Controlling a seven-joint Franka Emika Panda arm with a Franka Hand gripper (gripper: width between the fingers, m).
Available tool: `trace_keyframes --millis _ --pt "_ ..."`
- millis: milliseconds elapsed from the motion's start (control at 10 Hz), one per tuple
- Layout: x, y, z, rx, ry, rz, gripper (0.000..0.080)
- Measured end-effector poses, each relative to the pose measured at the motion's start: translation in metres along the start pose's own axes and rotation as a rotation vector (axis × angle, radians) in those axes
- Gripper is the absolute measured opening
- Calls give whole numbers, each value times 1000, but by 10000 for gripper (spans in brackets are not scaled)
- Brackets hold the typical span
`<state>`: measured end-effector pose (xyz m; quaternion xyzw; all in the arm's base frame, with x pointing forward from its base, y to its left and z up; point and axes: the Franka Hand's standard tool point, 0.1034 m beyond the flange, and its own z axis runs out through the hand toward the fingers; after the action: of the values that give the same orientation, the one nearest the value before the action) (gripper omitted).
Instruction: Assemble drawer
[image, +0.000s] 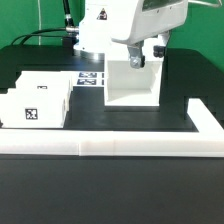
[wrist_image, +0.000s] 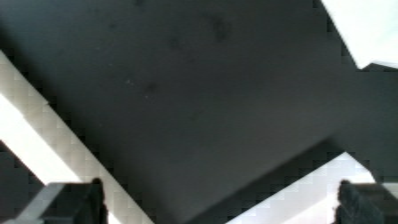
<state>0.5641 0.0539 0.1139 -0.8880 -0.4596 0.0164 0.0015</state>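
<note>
Hovering over casing (image: 130, 88), hand (image: 141, 60) spread empty, boxes (image: 36, 102) nearby, rail (image: 110, 148) in front

Black surface (wrist_image: 196, 100), filling most of the frame. White strip (wrist_image: 39, 118), slanting across one side; identity unclear. White corner (wrist_image: 370, 30), cut off by the frame. Hand (wrist_image: 217, 203): two dark fingertips (wrist_image: 68, 205), set wide apart.
</note>
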Motion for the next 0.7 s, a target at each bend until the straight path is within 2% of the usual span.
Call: trace_keyframes --millis 700 --pt "0 0 0 0 0 0 650"
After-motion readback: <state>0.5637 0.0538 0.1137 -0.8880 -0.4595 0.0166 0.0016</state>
